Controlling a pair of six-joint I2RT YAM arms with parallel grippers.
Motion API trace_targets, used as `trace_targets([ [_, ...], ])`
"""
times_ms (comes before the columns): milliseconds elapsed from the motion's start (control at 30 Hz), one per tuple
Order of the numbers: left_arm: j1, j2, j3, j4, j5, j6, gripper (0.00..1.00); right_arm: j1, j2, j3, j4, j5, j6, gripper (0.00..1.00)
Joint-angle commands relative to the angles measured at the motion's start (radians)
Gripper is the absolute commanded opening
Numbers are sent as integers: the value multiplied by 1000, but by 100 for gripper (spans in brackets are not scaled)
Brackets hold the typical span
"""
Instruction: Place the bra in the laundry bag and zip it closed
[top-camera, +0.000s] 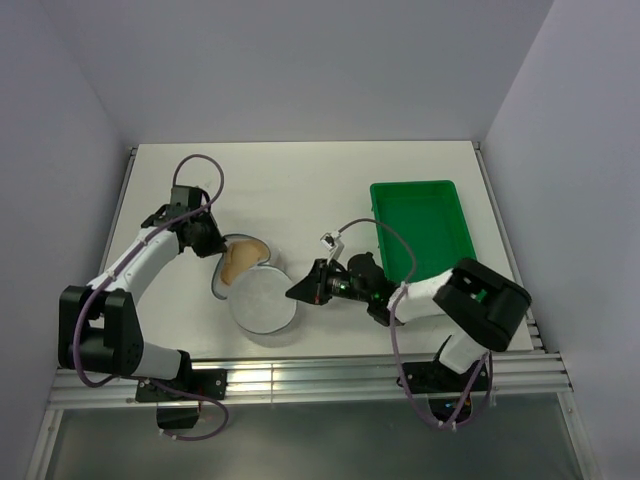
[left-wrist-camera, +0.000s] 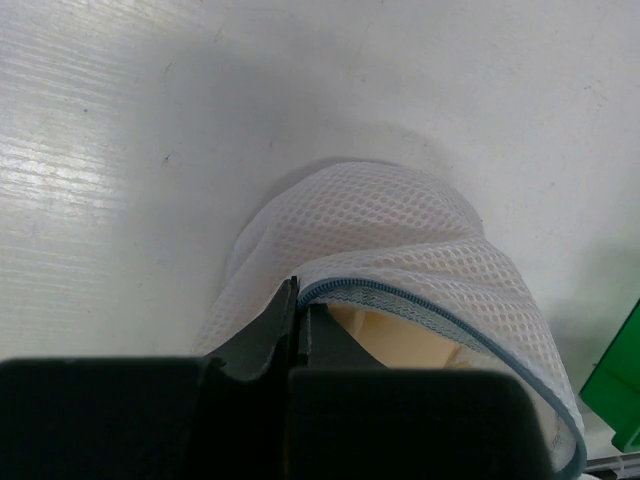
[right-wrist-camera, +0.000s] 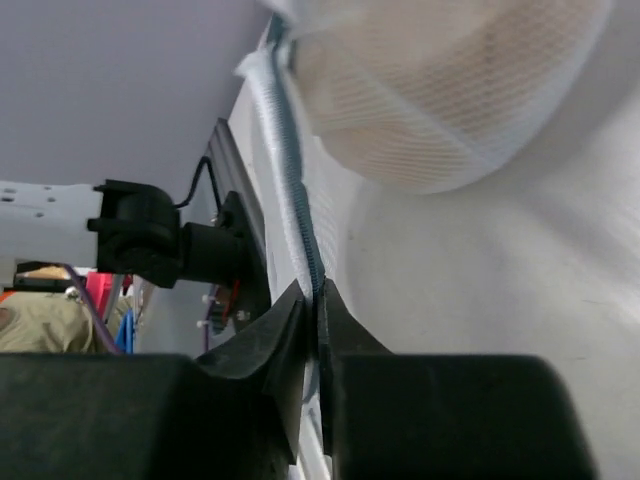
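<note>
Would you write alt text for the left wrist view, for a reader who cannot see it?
The left gripper pinches the blue-edged rim of the white mesh laundry bag on a white table. The peach bra shows inside the opening, and a green tray corner appears at right.

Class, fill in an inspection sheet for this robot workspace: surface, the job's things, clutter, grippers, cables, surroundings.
Surface: white table, no spills seen.
Job's things: the bra sits inside the laundry bag and shows at the bag's unzipped far-left edge.
Clutter: green tray at the right, apart from the bag.
Grippers: left gripper shut on the bag's mesh rim; right gripper shut on the zipper rim at the opposite side.
Cables: purple cables loop along both arms.
Surroundings: pale walls on three sides; metal rail along the near edge.
</note>
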Motion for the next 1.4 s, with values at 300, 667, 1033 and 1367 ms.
trace_targets([
  [300,-14,-217,-79,22,98,-36,0,57,-342,391,-1094,372,114,0],
  [667,-157,-328,-130,41,168,-131,0,66,-240,774,-1639,526,238,0],
  [1033,-219,-286,-106,51,93,-143,0,40,-243,971,-1926,645,145,8],
  [1367,-221,-251,-69,96,164,-128,0,-4,-44,1240,-1978,524,98,0],
])
